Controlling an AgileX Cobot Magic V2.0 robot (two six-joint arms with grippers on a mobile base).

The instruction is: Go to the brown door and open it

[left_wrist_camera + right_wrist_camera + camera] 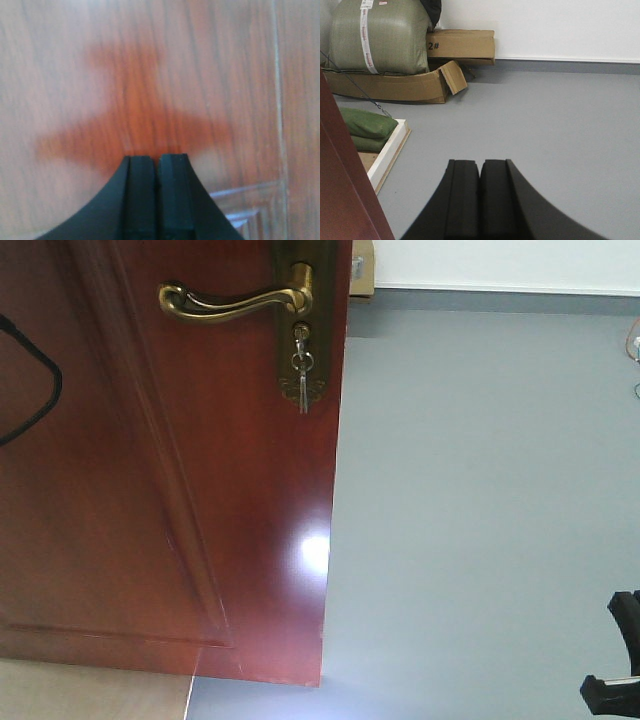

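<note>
The brown door (150, 470) is filling the left of the front view, its free edge standing clear with grey floor (480, 520) showing beyond, so it is looking already swung partway. The left pincer (157, 165), pads together on nothing, is sitting right up against the panel; pushing there could make it skid across the gloss. Whether it is actually touching, I cannot tell. The brass lever handle (230, 302) and hanging keys (302, 375) could be snagging a passing arm. The right pincer (480, 170), likewise closed and empty, is pointing at open floor. The door's top and hinges are cut off.
</note>
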